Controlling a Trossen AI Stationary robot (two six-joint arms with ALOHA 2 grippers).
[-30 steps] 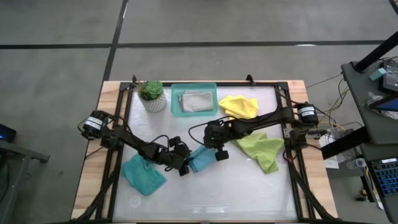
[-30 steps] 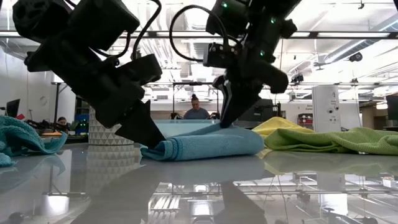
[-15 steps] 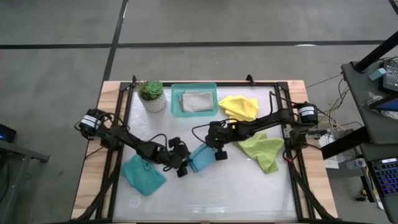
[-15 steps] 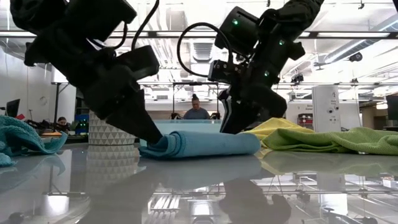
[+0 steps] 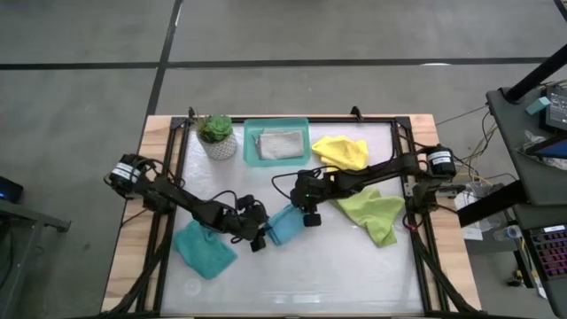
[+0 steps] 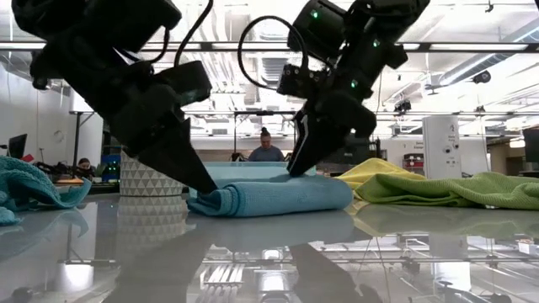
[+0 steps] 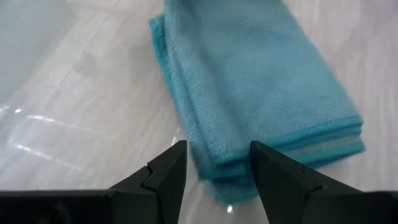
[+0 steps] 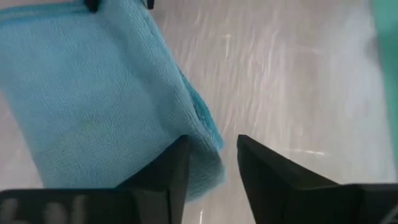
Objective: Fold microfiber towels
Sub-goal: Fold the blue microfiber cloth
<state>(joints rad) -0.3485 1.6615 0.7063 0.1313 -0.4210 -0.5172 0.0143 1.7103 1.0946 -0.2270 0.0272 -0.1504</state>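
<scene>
A folded teal-blue microfiber towel (image 5: 285, 225) lies flat on the table's middle. My left gripper (image 7: 217, 152) is open at the towel's left end (image 6: 210, 200), slanting down, one finger on each side of the stacked edges. My right gripper (image 8: 211, 149) is open too, slanting down over the towel's right corner (image 8: 208, 134), its fingers (image 6: 296, 164) just above the top layer. A crumpled teal towel (image 5: 204, 248) lies near left, a lime green one (image 5: 372, 213) right, a yellow one (image 5: 341, 151) far right. A grey one (image 5: 279, 143) rests in the tray. My left gripper has its fingers (image 7: 168, 168) on either side of the folded towel's stacked edges (image 7: 217, 168), coming slanting down from the table's left. I cannot tell whether they touch the cloth. My right gripper hangs at the towel's corner; whether a finger touches it, I cannot tell.
A teal tray (image 5: 251, 151) and a potted plant (image 5: 217, 137) stand at the far edge. A black frame (image 5: 173, 177) runs along the table's sides. A person (image 6: 267, 151) shows in the room behind. Bare table lies toward the near edge (image 5: 319, 275).
My right gripper has let go of the folded towel's top layer, tipped, and shifted slightly toward the table's left. The layer that stood raised under its fingers now lies flat. The towel stays in place.
</scene>
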